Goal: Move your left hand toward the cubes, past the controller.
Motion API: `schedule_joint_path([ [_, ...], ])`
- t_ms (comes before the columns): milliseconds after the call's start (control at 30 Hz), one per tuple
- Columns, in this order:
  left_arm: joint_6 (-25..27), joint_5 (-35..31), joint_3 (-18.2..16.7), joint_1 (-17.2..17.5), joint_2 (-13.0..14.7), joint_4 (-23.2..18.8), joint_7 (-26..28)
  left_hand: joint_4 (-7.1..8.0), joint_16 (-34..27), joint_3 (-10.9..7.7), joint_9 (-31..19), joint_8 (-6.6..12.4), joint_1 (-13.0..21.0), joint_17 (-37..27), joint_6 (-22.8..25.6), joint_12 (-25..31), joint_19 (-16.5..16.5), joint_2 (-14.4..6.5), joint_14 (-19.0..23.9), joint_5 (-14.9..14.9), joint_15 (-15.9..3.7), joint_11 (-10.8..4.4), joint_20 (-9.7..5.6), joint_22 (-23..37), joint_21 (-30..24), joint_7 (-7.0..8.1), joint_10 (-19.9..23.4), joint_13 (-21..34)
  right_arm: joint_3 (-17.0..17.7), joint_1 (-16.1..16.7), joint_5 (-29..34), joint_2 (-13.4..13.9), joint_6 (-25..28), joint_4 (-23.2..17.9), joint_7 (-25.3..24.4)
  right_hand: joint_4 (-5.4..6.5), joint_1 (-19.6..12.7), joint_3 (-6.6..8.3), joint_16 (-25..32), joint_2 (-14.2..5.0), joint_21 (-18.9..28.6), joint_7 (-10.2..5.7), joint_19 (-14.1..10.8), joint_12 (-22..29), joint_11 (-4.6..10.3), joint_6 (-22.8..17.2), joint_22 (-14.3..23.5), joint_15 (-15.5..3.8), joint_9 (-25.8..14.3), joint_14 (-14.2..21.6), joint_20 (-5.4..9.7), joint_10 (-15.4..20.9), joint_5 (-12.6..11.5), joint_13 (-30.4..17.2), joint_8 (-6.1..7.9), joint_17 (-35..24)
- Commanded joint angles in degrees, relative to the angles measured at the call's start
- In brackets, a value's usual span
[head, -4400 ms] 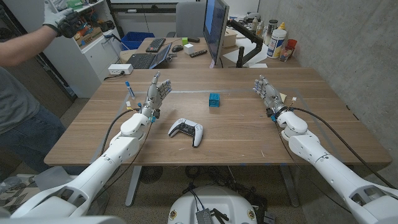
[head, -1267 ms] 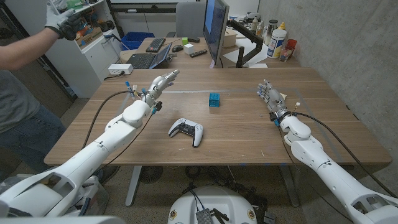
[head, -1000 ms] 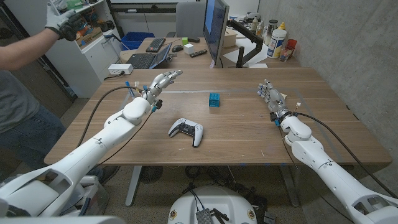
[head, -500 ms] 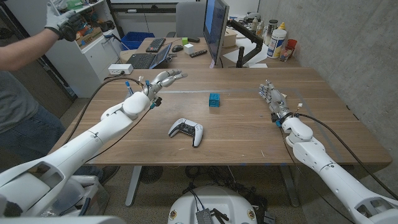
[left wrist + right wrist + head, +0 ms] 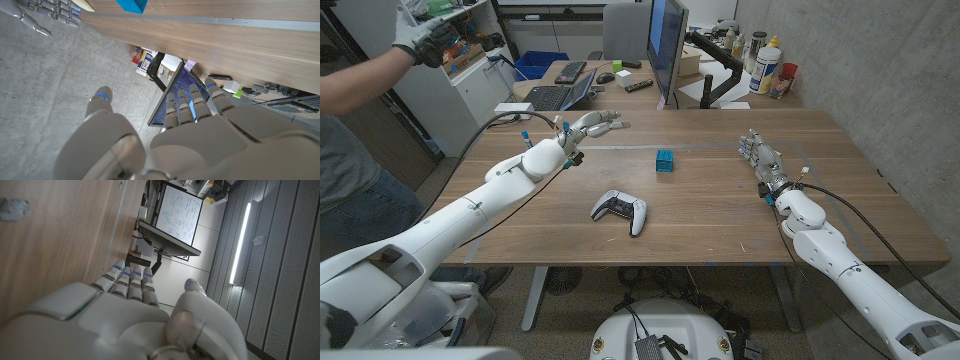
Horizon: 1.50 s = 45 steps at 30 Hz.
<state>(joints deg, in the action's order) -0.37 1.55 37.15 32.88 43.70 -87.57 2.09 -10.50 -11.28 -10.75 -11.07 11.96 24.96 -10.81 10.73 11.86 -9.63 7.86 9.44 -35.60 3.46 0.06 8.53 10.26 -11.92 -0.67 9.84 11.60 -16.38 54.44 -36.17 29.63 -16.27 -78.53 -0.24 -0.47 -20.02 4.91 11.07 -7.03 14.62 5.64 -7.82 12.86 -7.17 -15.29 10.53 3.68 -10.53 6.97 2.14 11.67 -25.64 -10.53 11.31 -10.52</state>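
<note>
A small stack of blue cubes [image 5: 665, 160] stands on the wooden table [image 5: 720, 215] a little beyond its middle. The white and black controller [image 5: 620, 210] lies nearer to me, left of the cubes. My left hand [image 5: 590, 125] hovers at the far left of the table, beyond the controller, open, with its fingers stretched toward the cubes and a gap between them. In the left wrist view my left hand [image 5: 165, 135] holds nothing, and a blue cube [image 5: 132, 5] shows at the picture's edge. My right hand [image 5: 760, 155] stands open at the right, empty, as in its wrist view [image 5: 135, 310].
A monitor [image 5: 665, 45] on a black arm, a laptop [image 5: 560, 95] and bottles [image 5: 765, 65] stand on the desk behind the table. A white box [image 5: 512, 111] sits by the far left corner. A person's gloved hand [image 5: 420, 35] is raised at the left.
My left arm has reached farther from me and to the right, and the hand has turned so its fingers point at the cubes. My right hand has barely shifted.
</note>
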Motion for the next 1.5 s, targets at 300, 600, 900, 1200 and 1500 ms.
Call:
schedule_joint_path([
  [300,1.0,-6.8,5.0,-6.7,-2.1,1.6,-2.9,0.08,-0.1,-0.86,-0.2,0.04,2.5,-0.1,-0.1,0.1,0.1,0.0,-0.1,-0.4,-0.48,-0.62,0.49,0.2,0.2,0.68,-0.1,0.3,0.6,0.6,-0.5,-0.1,-1.0,0.5,-0.9,0.06,0.1,-0.42,0.3,-0.13,-0.2,-0.03,-0.2,0.0,0.04,-0.3,0.2,0.03,-0.1,0.7,0.16,0.2,-0.3,-0.2,0.24,-0.3],
  [600,1.8,-8.8,6.5,-8.3,-2.1,0.8,-4.7,0.11,-0.1,-1.07,-0.2,0.10,3.9,-0.1,-0.1,0.2,0.3,0.1,-0.1,-0.5,-0.56,-0.91,0.69,0.2,0.3,0.87,-0.1,0.3,0.7,0.6,-0.7,-0.2,-1.7,0.4,-0.9,0.08,0.2,-0.52,0.3,-0.15,-0.2,-0.11,-0.2,0.0,0.01,-0.4,0.2,0.09,-0.1,0.7,0.16,0.3,-0.3,-0.2,0.22,-0.3],
  [900,3.2,-11.2,7.9,-9.9,-2.1,-0.1,-6.3,0.15,-0.1,-1.21,-0.2,0.10,5.0,-0.1,-0.1,0.2,0.4,0.3,-0.1,-0.6,-0.56,-1.10,0.67,0.2,0.4,1.12,-0.2,0.3,0.3,1.1,-0.2,0.5,-1.3,-0.5,-1.3,0.08,0.2,-0.61,0.2,-0.17,-0.3,-0.18,-0.3,0.0,0.03,-0.5,0.2,0.10,-0.1,0.8,0.12,0.6,-0.3,-0.2,0.19,-0.3],
  [1200,4.1,-14.2,9.8,-11.4,-2.4,-0.7,-7.6,0.18,-0.1,-1.32,-0.3,0.16,6.0,-0.1,0.0,0.2,0.6,0.4,-0.1,-0.6,-0.63,-1.26,0.92,0.3,0.4,1.37,-0.3,0.3,0.0,1.8,-0.2,0.5,-1.8,-1.4,-1.8,0.07,0.3,-0.72,0.2,-0.17,-0.4,-0.14,-0.3,0.0,-0.10,-0.6,0.2,0.16,-0.1,0.8,0.10,0.7,-0.3,-0.2,0.17,-0.3],
  [1500,4.3,-19.5,12.6,-13.5,-3.2,0.0,-8.1,0.24,-0.1,-1.42,-0.3,0.26,7.0,-0.2,0.2,0.3,1.1,0.5,-0.1,-0.7,-0.72,-1.37,0.95,0.3,0.6,1.57,-0.3,0.4,-0.3,2.7,-0.3,0.8,-2.9,-2.3,-2.4,0.05,0.4,-0.83,0.1,-0.13,-0.5,-0.21,-0.3,0.0,-0.03,-0.7,0.2,0.13,-0.1,0.8,0.09,0.7,-0.3,-0.2,0.17,-0.3],
])
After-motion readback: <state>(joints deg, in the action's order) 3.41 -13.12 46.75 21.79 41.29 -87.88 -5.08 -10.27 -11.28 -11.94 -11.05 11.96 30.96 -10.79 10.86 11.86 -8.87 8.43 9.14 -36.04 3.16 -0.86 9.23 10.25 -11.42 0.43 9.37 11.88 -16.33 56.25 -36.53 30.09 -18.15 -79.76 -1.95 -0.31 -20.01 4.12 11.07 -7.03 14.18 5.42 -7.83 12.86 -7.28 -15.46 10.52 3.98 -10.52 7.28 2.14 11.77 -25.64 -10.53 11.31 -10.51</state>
